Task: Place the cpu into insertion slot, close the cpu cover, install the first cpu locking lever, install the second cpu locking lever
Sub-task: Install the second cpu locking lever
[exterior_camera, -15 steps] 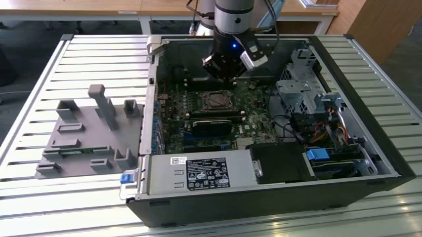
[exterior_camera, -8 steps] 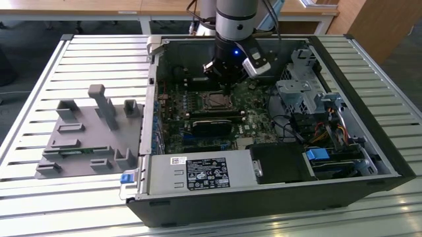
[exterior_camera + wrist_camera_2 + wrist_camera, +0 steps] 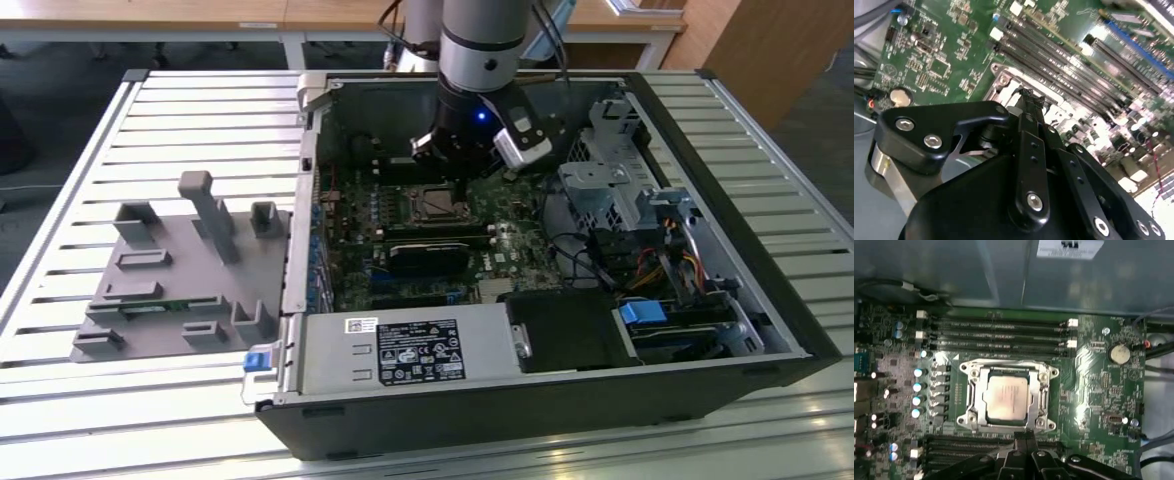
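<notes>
The cpu [image 3: 1006, 399], a pale silvery square chip, lies flat in the insertion slot [image 3: 434, 203] on the green board. The cpu cover [image 3: 1044, 390], a silvery frame with a cut-out middle, rests down around the chip. My gripper [image 3: 1025, 436] hovers just beside one edge of the socket, fingers pressed together and holding nothing. In the second wrist view the gripper [image 3: 1030, 96] points at the socket's metal frame [image 3: 1004, 80]. In the exterior view the gripper [image 3: 458, 178] hangs inside the case just behind the socket. How the locking levers stand I cannot tell.
Memory slots [image 3: 999, 332] run along one side of the socket, and a long black block [image 3: 427, 255] lies on its other side. A drive cage [image 3: 607, 190] and cables crowd the exterior view's right. A power supply [image 3: 407, 352] fills the case front. A grey fixture [image 3: 180, 265] sits outside.
</notes>
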Action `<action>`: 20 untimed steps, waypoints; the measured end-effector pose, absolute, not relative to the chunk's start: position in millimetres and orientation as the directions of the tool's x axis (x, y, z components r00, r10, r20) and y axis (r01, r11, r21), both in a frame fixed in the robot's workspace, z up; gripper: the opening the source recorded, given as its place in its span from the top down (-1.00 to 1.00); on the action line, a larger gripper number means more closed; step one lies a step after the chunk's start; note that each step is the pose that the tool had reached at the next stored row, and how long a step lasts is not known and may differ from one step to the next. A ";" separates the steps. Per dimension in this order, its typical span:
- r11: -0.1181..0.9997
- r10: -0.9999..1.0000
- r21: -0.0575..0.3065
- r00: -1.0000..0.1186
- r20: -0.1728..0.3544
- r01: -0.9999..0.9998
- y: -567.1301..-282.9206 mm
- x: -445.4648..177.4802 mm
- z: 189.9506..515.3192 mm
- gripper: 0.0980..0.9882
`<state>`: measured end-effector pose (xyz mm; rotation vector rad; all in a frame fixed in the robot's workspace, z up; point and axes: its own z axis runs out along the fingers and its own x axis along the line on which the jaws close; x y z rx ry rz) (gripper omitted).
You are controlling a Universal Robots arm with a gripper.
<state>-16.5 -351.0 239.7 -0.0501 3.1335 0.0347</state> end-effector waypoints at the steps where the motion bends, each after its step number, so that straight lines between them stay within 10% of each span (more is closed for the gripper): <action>1: 0.999 -0.032 0.022 -0.999 -0.008 -0.032 -353.7 -16.5 239.6 0.98; 20: 0.999 -0.032 0.028 -0.999 -0.008 -0.032 -366.6 -49.3 235.3 0.98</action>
